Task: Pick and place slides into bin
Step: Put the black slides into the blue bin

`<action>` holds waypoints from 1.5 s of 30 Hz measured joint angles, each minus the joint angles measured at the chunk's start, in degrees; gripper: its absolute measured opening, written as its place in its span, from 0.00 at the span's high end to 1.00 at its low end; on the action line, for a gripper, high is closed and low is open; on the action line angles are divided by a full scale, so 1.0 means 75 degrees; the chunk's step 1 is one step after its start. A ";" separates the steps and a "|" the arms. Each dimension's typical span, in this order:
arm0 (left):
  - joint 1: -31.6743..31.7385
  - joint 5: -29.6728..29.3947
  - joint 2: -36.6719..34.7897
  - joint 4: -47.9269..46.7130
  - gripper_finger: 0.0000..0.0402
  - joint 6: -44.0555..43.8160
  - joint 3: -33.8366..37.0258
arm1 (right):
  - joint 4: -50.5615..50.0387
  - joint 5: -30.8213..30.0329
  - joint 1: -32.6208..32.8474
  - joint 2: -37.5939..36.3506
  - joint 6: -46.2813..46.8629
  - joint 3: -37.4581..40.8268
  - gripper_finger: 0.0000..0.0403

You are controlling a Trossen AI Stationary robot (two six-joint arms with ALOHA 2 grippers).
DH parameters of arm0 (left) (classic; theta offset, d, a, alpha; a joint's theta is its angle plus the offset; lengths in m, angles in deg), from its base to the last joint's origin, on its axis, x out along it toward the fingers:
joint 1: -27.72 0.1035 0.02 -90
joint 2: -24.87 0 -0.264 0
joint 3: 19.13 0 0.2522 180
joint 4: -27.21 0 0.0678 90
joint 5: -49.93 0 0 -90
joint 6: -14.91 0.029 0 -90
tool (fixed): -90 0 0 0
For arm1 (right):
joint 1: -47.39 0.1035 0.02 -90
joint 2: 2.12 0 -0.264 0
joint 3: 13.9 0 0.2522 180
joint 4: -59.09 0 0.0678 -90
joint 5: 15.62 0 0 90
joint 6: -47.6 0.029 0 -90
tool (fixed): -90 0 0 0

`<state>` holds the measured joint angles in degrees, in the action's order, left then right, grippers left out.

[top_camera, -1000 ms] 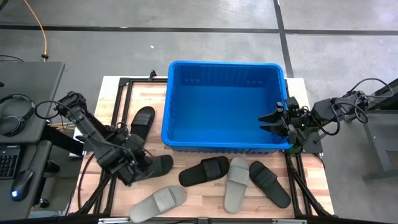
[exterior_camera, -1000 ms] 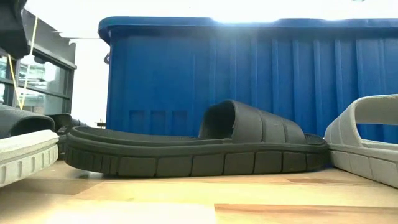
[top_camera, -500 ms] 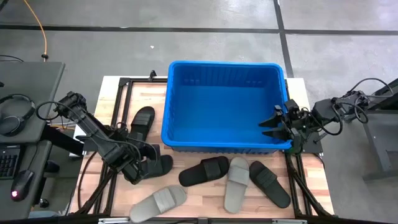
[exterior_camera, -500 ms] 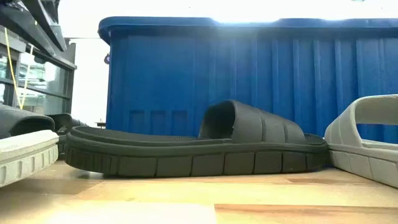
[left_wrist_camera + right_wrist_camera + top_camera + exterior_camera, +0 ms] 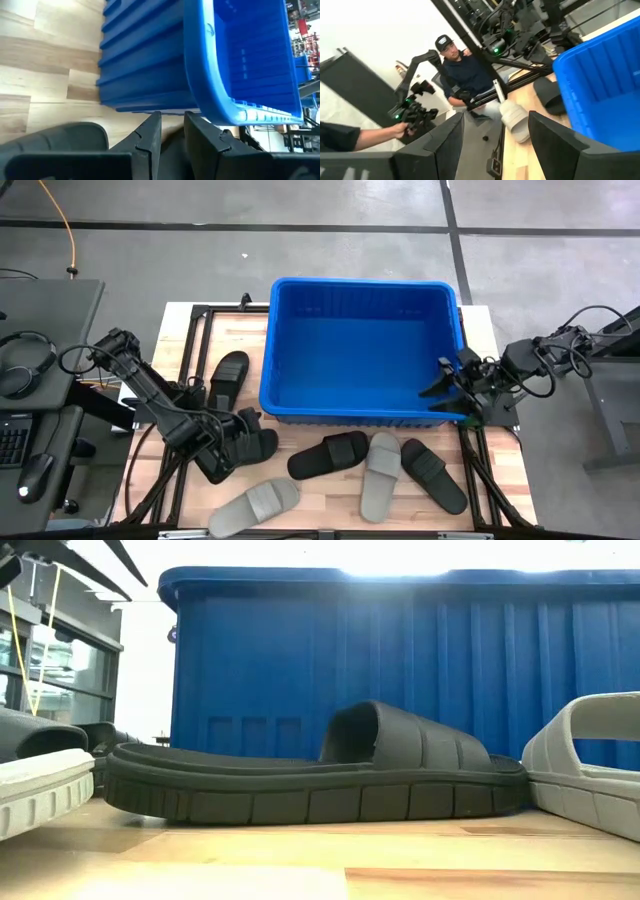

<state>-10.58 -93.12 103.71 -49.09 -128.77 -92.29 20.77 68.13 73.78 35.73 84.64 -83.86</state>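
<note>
The blue bin (image 5: 360,350) stands at the table's far middle and is empty. Several slides lie sole-down on the table. A black one (image 5: 228,375) lies left of the bin. Along the near side lie a black one (image 5: 330,455), a grey one (image 5: 380,473), a black one (image 5: 435,475), a grey one (image 5: 255,505) and a black one. My left gripper (image 5: 243,430) hovers over the black slide near the bin's near left corner, slightly open and empty. In its wrist view (image 5: 172,125) it points at the bin wall. My right gripper (image 5: 445,385) is open and empty over the bin's near right corner.
The low view shows the middle black slide (image 5: 310,770) in front of the bin wall (image 5: 400,670), with grey slides at both sides. A black frame rail (image 5: 185,470) runs along the table's left. A person (image 5: 462,70) sits to the left of the table.
My left gripper has gone toward the table's right edge and risen above the black slide, which stays in place. My right gripper has shifted a little toward the table's near edge over the bin's corner.
</note>
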 joint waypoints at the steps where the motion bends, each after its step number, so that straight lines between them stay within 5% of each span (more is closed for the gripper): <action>1: -0.0003 0.0051 -0.0002 0.0006 0.82 0.0001 0.0000 | 0.0000 0.0065 0.0000 0.0000 0.0000 0.0000 0.48; 12: -0.0758 0.0148 0.0141 -0.0177 0.83 -0.0463 0.0000 | 0.0217 0.0059 0.0000 0.0000 0.0058 0.0000 0.48; 22: -0.0147 0.0491 0.0588 -0.0009 0.99 -0.0678 0.0000 | 0.0405 0.0052 0.0000 0.0003 0.0058 0.0000 0.48; 38: -0.1324 0.2980 0.0581 -0.0312 0.91 -0.0215 0.0008 | 0.0399 0.0068 0.0000 0.0003 0.0080 0.0000 0.48; 45: -0.1446 0.3271 0.0576 0.0228 0.71 -0.0474 0.0520 | 0.0399 -0.0166 0.0000 0.0043 0.0404 0.0000 0.48</action>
<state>-21.43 -68.58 108.03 -47.38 -132.33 -88.39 23.76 66.89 73.78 36.05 87.67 -83.86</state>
